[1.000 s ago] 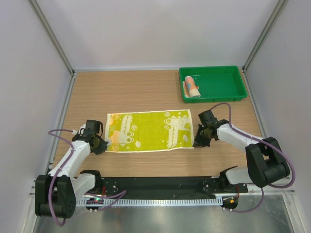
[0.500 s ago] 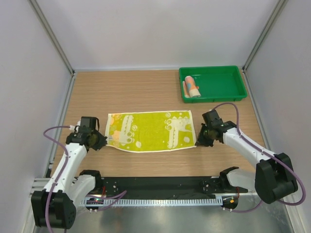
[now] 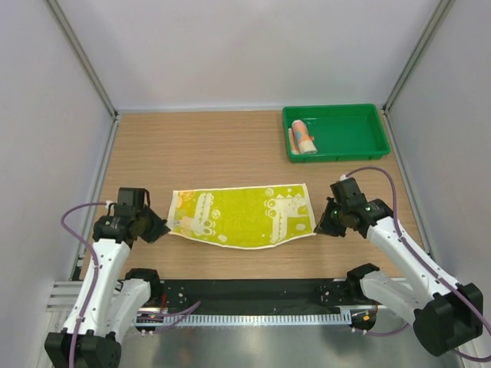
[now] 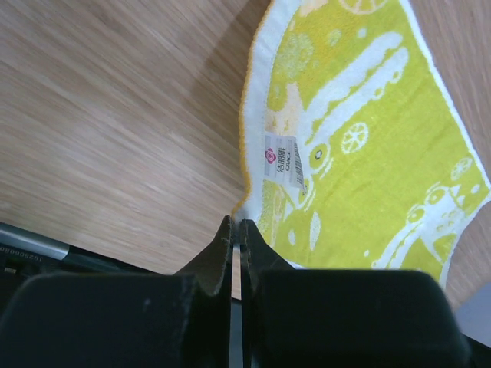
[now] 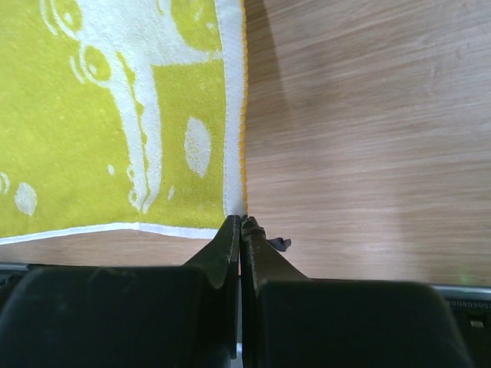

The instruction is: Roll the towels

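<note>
Clamped shut, left jaws and right jaws alike, on near corners of the yellow towel [image 3: 242, 216] spread across the tabletop [image 3: 215, 146]. By the left corner, a white label [image 4: 285, 159] with pink flower logo, print unreadable. Farther off, rolled orange-pink towel [image 3: 304, 136] in the green tray [image 3: 337, 108].

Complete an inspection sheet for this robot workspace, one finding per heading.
Surface: wooden table.
Job's things: yellow towel spread open mid-table, unrolled; rolled towel lying in green tray, far right.
Clutter: nothing seen.
Grippers: left gripper shut on yellow towel's near-left corner; right gripper shut on its near-right corner.
Cables: purple cables loop off both arms, clear of the towel.
Surroundings: white walls, metal corner posts.
</note>
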Robot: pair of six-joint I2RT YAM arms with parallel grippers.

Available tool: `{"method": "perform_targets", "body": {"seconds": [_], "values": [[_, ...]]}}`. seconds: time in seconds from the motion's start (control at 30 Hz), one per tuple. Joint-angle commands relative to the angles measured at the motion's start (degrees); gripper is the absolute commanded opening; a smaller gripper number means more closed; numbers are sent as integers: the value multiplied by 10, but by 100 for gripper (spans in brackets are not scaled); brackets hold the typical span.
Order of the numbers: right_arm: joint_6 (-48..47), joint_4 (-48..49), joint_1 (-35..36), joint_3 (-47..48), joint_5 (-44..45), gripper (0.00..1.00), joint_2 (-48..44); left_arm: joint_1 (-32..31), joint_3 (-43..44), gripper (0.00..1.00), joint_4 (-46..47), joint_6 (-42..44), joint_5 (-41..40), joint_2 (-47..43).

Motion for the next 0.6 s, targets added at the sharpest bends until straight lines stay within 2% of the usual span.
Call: {"method": "perform_targets", "body": {"seconds": [0.0, 0.3, 0.57], "values": [[16, -41, 0, 29, 3, 1, -31, 3, 34, 1, -45, 12, 2, -28], [16, -41, 0, 34, -6, 1, -39, 3, 36, 1, -70, 44, -6, -48], [-7, -14, -1, 89, 7, 1, 39, 3, 68, 0, -37, 65, -1, 12]]}}
